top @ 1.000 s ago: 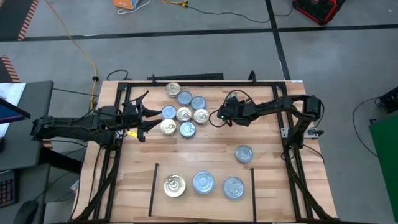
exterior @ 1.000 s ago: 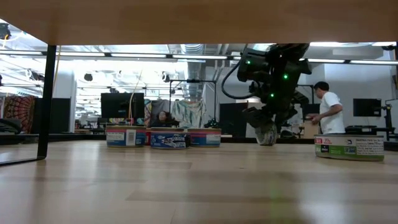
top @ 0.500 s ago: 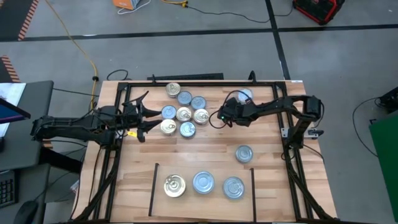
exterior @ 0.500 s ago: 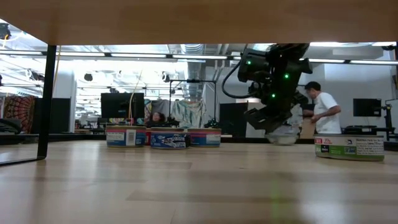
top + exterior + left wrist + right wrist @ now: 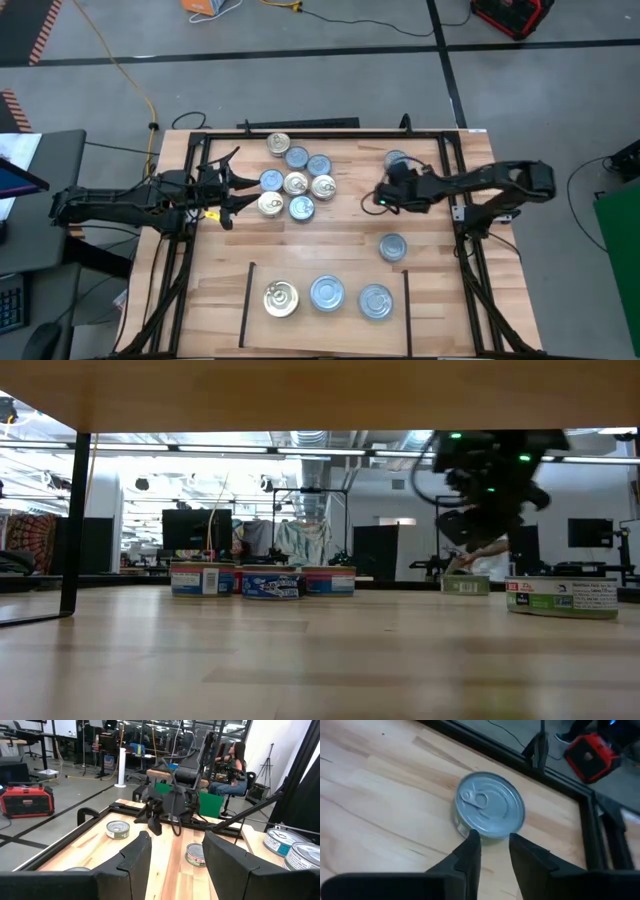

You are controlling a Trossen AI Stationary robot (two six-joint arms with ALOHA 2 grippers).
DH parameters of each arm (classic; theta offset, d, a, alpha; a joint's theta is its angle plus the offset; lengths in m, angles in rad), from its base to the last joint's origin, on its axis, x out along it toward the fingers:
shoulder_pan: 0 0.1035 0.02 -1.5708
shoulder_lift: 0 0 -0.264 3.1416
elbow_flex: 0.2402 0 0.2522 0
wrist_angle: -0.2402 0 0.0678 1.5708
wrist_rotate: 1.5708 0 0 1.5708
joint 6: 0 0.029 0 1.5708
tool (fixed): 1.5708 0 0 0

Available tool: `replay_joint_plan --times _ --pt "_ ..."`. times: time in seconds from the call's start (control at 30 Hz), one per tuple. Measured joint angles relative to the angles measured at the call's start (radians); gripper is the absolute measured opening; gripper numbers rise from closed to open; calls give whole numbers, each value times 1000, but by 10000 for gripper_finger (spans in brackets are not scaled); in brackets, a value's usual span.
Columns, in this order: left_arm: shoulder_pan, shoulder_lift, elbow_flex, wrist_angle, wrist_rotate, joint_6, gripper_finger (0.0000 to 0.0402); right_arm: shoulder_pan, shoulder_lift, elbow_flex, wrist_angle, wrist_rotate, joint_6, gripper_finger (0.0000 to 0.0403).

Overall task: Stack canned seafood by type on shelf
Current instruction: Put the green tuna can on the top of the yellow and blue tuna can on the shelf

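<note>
Several canned seafood tins (image 5: 296, 176), gold-topped and silver-topped, stand in a cluster at the table's far middle. Three more stand on the shelf (image 5: 350, 272) at the near edge: one gold (image 5: 281, 299), two silver (image 5: 327, 293). A silver-topped tin (image 5: 396, 160) lies flat by the far rail. My right gripper (image 5: 492, 840) hangs just short of it, slanting down, open, with nothing between its fingers (image 5: 154, 822). Another silver tin (image 5: 392, 247) stands alone on the right. My left gripper (image 5: 175, 855) waits open and level left of the cluster (image 5: 228, 190).
A black metal frame (image 5: 300, 135) runs round the table, with uprights near both arm bases. Bare wood lies between the cluster and the shelf. Thin black lines (image 5: 246, 300) bound the shelf. A person sits beyond the table (image 5: 235, 765).
My right gripper has drawn back from the cluster toward the table's right edge and risen a little. The silver-topped tin that stood tipped under its fingers now lies flat on the wood by the far rail, a little farther right.
</note>
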Motion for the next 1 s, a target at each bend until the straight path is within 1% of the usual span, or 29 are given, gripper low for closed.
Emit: replay_joint_plan --times 0.1,0.2,0.3,0.4,0.5,0.6,0.8,1.0 --pt "0 0 0 4 -5 0 168 -14 -82 -119 155 -6 -49 130" --pt "0 0 0 6 -9 3 168 -60 -138 -207 329 -56 -159 120" --pt "0 0 0 7 -11 -2 168 -119 -162 -270 475 -102 -258 114" --pt "0 0 0 7 -12 -3 168 -182 -162 -303 617 -174 -352 110" --pt "0 1 0 6 -13 -4 168 -240 -154 -323 702 -252 -419 109" --pt "0 1 0 5 -10 -4 168 -283 -153 -336 700 -312 -432 108" --pt "0 1 0 -2 -8 -1 168 -266 -153 -352 696 -319 -417 108" --pt "0 1 0 -2 -8 -1 168 -262 -154 -351 648 -324 -375 108"
